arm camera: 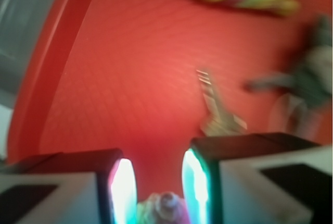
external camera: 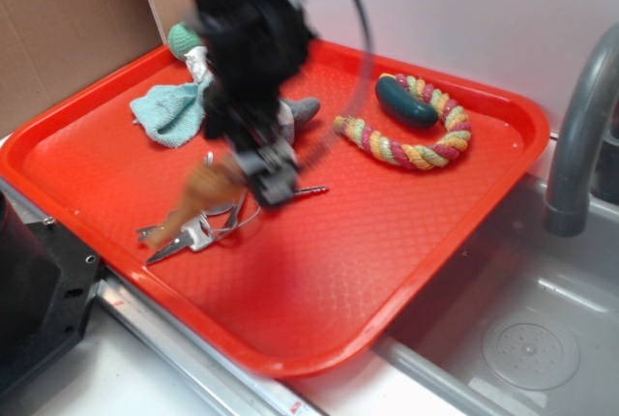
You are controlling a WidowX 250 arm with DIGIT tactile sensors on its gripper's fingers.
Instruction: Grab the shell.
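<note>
Tan-orange and tapering to a pointed tail, the shell [external camera: 193, 201] sits tilted over the keys [external camera: 198, 232] near the front-left part of the red tray [external camera: 406, 242], its outline blurred in the exterior view. In the wrist view its pale, rounded whorled end [arm camera: 162, 207] shows between the 2 fingers [arm camera: 124, 190] of the gripper [external camera: 263, 172], which pinch it from both sides. Beyond the keys lie a striped rope toy [external camera: 411, 145], a dark green object [external camera: 406, 103] and a teal cloth [external camera: 174, 108].
</note>
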